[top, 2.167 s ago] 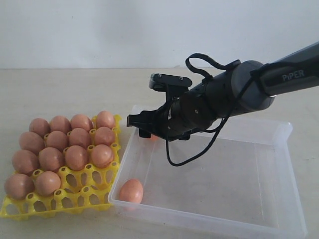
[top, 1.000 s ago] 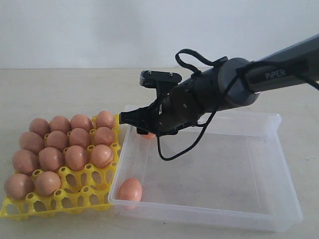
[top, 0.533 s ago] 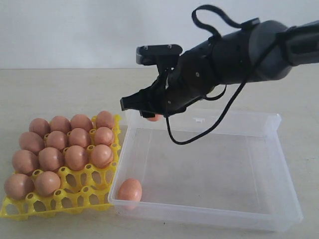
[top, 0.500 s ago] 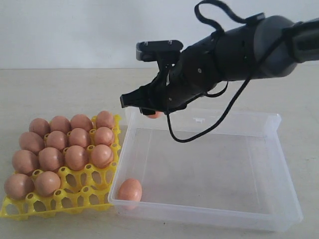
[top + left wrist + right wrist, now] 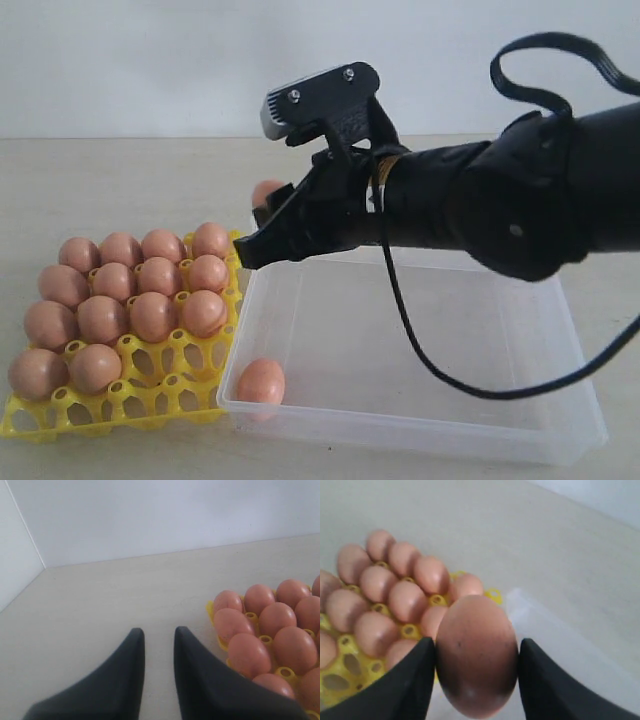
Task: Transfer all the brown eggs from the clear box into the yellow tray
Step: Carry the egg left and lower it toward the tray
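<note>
Above the clear box's (image 5: 400,432) left rim, just beside the yellow tray (image 5: 30,424) with front cells (image 5: 172,388) open; clasping one brown egg (image 5: 475,672) in the right gripper (image 5: 476,646).

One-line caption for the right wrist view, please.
Right claw holding a smooth brown egg, with the bright-yellow plastic lattice tray of other eggs and the clear plastic box beyond.

Right arm (image 5: 520,210) looking matte blk, rounded; cable (image 5: 418,347) looping off it; bracket (image 5: 320,95) carrying 2 screws; left gripper (image 5: 158,630) tapering blk.
</note>
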You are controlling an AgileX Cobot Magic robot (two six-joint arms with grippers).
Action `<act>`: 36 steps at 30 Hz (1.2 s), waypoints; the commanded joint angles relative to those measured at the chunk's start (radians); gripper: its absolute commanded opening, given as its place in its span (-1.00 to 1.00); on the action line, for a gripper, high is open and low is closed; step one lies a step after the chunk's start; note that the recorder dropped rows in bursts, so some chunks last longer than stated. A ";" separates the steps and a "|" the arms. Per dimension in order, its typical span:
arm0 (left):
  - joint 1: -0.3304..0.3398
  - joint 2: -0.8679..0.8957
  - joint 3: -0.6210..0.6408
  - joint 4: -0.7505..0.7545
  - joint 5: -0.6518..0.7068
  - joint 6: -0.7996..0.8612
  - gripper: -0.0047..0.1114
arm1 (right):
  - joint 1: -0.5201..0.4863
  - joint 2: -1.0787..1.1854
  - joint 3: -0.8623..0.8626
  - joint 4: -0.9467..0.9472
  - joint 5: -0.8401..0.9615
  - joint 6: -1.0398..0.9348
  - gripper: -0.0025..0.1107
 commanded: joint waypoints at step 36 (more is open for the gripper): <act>0.002 -0.002 0.004 -0.002 -0.002 -0.002 -0.55 | 0.155 0.133 0.197 -0.356 -0.716 0.292 -0.96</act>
